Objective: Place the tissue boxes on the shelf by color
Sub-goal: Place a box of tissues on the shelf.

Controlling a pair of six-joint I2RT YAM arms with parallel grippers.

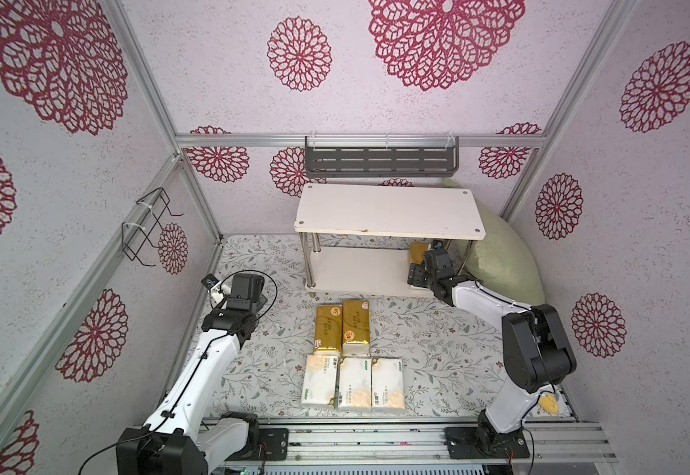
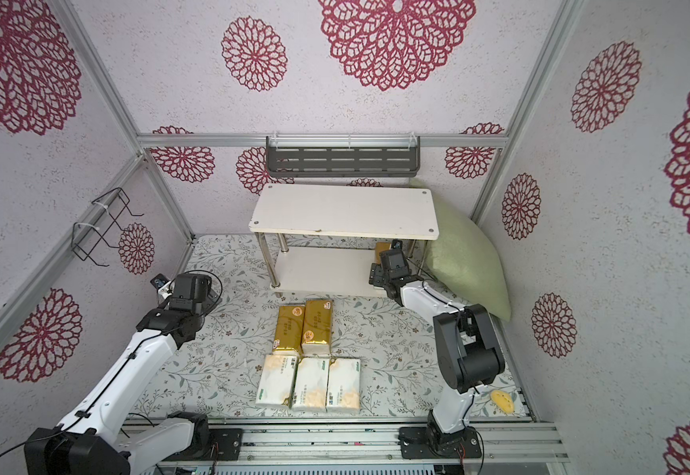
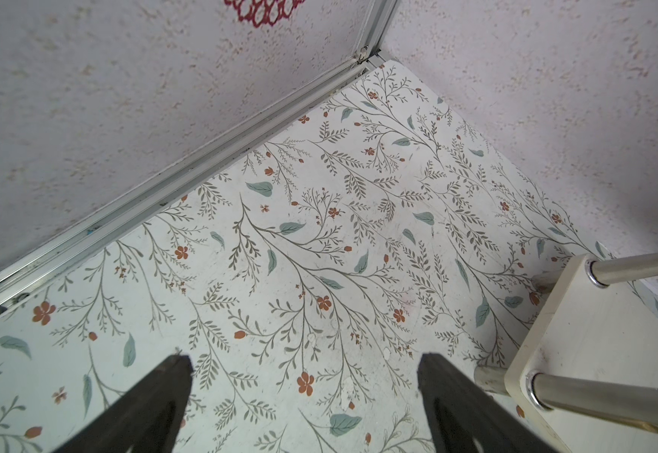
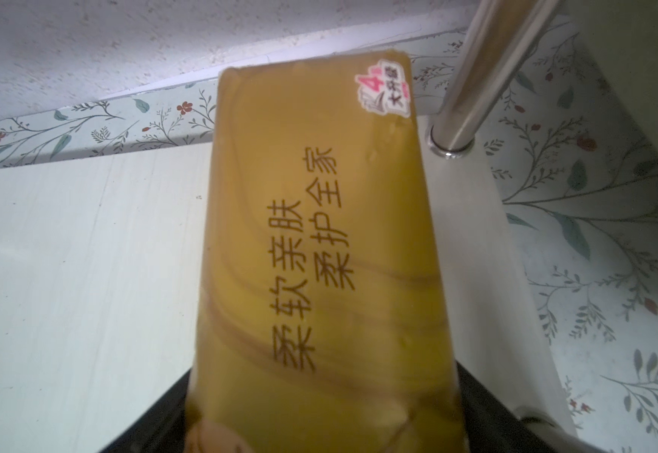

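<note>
Shelf (image 1: 388, 209): two white boards on chrome posts, standing at the back of the table (image 1: 438, 349).
Gold pack (image 4: 319, 235): between the boards, over the lower board (image 4: 64, 274) at its right end, just beside a post (image 4: 472, 78), lettered face up. Whether it rests on the board or hangs just above it cannot be told.
Right gripper (image 4: 323, 376): reaches in under the top board, one black finger on each side of the pack's near end. Clamped or let go cannot be told.
Left gripper (image 3: 306, 361): released, fingers wide apart with nothing between them, hovering above the table near the shelf's left end.
Gold pair (image 1: 328, 329) (image 1: 355, 325): flat on the table in front of the shelf, side by side, touching.
White packs (image 1: 320, 380) (image 1: 353, 382) (image 1: 388, 384): three in a row, just in front of the gold pair on the robot's side, orange blotches and green lettering up.
Pillow (image 1: 499, 255): pale green, leaning in the back right corner beside the shelf.
</note>
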